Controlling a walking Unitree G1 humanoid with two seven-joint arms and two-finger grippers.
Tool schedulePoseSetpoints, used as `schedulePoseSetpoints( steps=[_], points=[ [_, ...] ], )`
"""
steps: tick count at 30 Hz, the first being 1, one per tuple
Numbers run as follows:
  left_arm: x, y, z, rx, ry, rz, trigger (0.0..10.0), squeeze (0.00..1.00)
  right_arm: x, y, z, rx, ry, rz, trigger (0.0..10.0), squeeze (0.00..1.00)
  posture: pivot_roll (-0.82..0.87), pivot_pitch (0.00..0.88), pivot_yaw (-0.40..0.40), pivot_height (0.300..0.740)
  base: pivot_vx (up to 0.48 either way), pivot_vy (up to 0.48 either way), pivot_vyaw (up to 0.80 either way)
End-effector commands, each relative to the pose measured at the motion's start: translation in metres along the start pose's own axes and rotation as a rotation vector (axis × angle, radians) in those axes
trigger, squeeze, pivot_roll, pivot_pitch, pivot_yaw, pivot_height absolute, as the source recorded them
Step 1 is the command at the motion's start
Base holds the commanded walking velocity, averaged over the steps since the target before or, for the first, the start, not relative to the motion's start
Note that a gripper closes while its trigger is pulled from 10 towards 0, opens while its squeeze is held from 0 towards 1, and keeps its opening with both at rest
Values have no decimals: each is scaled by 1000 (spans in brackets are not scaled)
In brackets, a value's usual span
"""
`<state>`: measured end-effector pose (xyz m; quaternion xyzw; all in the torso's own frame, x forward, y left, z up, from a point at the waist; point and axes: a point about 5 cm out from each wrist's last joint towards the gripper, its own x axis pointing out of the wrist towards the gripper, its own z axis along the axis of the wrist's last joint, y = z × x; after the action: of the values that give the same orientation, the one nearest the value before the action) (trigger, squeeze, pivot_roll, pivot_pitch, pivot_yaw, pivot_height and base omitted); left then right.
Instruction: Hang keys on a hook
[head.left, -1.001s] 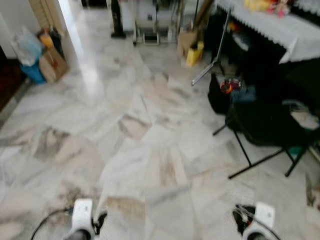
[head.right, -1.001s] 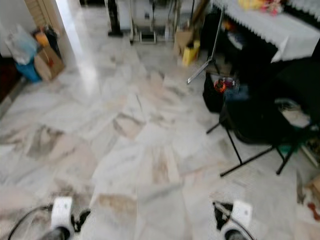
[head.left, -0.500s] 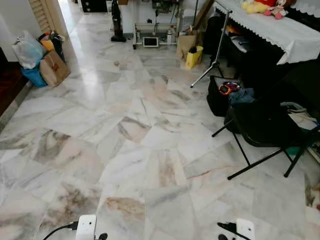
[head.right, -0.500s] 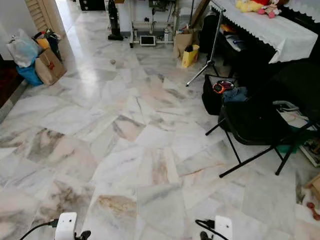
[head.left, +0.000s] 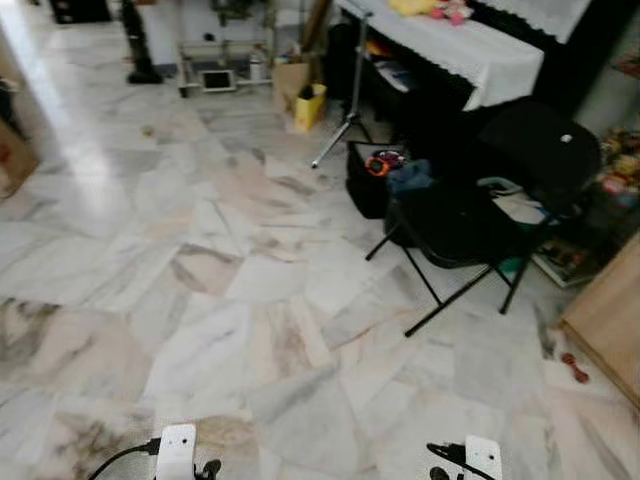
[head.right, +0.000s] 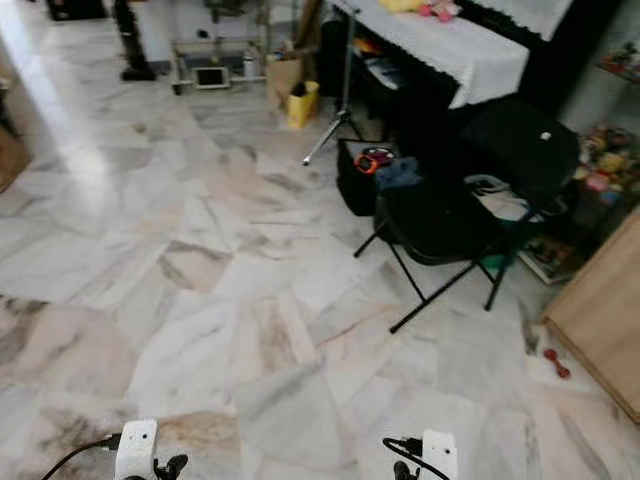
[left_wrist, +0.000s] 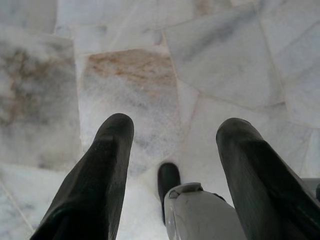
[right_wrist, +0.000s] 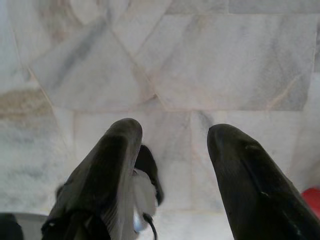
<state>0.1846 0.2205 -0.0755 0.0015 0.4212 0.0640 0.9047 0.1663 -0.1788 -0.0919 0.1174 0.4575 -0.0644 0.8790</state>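
Left pincer (left_wrist: 172, 150): left wrist view, fingers spread wide, nothing between them, marble floor (left_wrist: 225, 55) below.
Right pincer (right_wrist: 172, 150): right wrist view, likewise wide open and empty over the floor.
Head views: both arms hang low; folding chair (head.left: 470, 215), black bag (head.left: 372, 180) and cloth-covered counter (head.left: 470, 55) ahead to the right.
Keys, hook: I cannot find either.
Step, as I judge: searching; walk steadily and scan walls and surfaces before reaching.

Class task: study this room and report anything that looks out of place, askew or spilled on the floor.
A small red object lies loose on the marble floor beside the wooden cabinet. Clutter also sits piled around the black folding chair. Nothing looks spilled or broken.
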Motion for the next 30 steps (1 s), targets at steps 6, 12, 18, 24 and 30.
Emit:
schedulePoseSetpoints(
  steps=[6, 12, 18, 24, 30],
  points=[
    [-1, -1, -7, 10, 37, 2, 10000, 0, 2, 6, 10, 10, -34, 8, 10000, 0, 59, 0, -42, 740, 0, 0, -800],
    [-1, -1, -9, 39, 42, 0, 10000, 0, 2, 4, 12, 13, -40, 1, 10000, 0, 65, 0, -53, 740, 0, 0, -800],
    [-2, -3, -11, 68, 41, 14, 10000, 0, 2, 1, 11, 6, -38, 1, 10000, 0, 68, 0, -69, 740, 0, -240, -800],
    [-3, -5, -18, 79, 65, 11, 10000, 0, 1, 0, 8, -1, -32, -4, 10000, 0, 75, 0, -76, 740, 0, -160, -800],
    [-4, -3, -21, 86, 74, 16, 10000, 0, 1, 1, 6, -2, -32, 2, 10000, 0, 73, 0, -72, 740, 0, 0, -800]
  ],
)
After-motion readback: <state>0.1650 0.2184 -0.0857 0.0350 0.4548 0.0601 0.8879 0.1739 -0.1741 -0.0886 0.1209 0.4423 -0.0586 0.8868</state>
